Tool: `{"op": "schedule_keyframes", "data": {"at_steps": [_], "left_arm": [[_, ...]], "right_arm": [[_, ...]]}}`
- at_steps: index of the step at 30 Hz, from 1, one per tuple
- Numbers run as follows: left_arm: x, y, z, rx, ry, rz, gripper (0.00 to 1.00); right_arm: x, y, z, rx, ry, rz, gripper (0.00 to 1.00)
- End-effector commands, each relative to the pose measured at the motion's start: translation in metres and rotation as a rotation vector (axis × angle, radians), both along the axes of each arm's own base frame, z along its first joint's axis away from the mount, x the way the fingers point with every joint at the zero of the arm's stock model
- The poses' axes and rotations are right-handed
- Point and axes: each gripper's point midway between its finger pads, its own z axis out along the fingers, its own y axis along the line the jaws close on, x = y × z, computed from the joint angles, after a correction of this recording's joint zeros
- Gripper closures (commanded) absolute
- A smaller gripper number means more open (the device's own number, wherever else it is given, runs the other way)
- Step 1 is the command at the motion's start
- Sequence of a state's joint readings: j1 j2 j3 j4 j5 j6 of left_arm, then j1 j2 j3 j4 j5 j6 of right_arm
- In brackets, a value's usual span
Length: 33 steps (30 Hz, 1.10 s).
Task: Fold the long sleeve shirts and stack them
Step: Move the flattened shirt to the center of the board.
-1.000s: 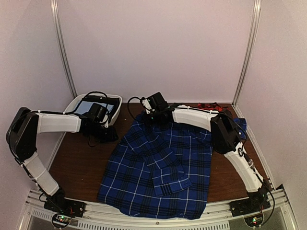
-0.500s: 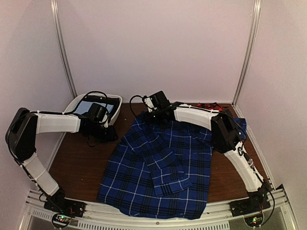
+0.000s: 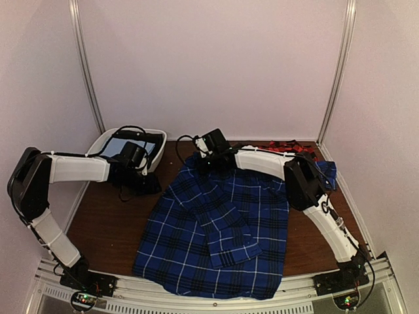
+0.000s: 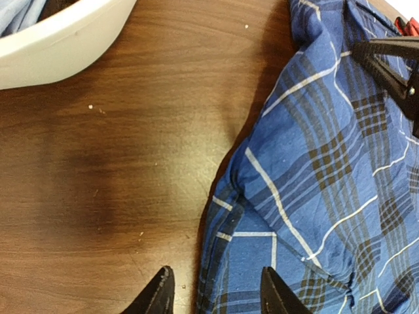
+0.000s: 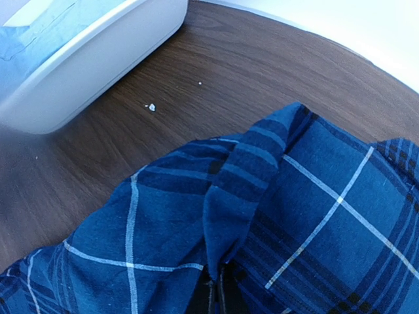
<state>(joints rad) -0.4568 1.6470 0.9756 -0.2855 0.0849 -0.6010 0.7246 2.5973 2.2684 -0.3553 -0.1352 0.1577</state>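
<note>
1. The tabletop point(image 3: 111, 222) is dark wood and carries everything listed below. Bare wood shows between the tub and the shirt.
2. The dark blue plaid shirt point(image 3: 177, 242) lies spread over the middle and right of the tabletop. Its collar end points to the far wall and its hem reaches the near edge. One sleeve point(image 3: 226, 229) lies diagonally across the front. We judge the folding barely begun.
3. The white tub point(image 3: 105, 139) sits in the far-left corner, near the shirt's far-left shoulder. It holds a plain light blue cloth point(image 3: 121, 145).
4. The red-and-black shirt point(image 3: 283, 144) shows only as a sliver at the far right, behind the right arm. We cannot tell how it lies.
5. The right claw point(image 5: 215, 297) is closed on a raised ridge of blue plaid at the shirt's far-left shoulder. We see two risks here:
   - The pinch may take only the top layer, so a pull would slip off or leave the lower layer behind.
   - A pull from this one corner could drag the whole shirt and shake the laid sleeve open.
6. The left claw point(image 4: 216, 294) is open and holds nothing. It hovers at the shirt's left edge, with one fingertip over wood and the other over cloth. We see two risks here as well:
   - Closing from here may catch a mere hem or miss it entirely.
   - Uneven lifting by the two claws would then twist the fold.
</note>
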Motion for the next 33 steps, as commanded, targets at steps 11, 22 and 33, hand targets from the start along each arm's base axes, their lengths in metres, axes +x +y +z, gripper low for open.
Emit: {"op": "schedule_keyframes", "data": {"at_steps": [11,22,33], "left_arm": [[-0.005,0.004,-0.008,-0.012,0.018,0.011,0.51],[-0.009,0.011,-0.012,0.036,0.056,0.017,0.51],[-0.061,0.078,-0.012,0.155,0.111,0.288,0.52]], "right_arm": [[0.071,-0.044,0.043,0.103,-0.112,-0.115,1.0],[0.107,-0.08,0.047,0.227,-0.098,-0.139,0.95],[0.065,-0.082,0.099,0.219,-0.056,-0.096,0.45]]}}
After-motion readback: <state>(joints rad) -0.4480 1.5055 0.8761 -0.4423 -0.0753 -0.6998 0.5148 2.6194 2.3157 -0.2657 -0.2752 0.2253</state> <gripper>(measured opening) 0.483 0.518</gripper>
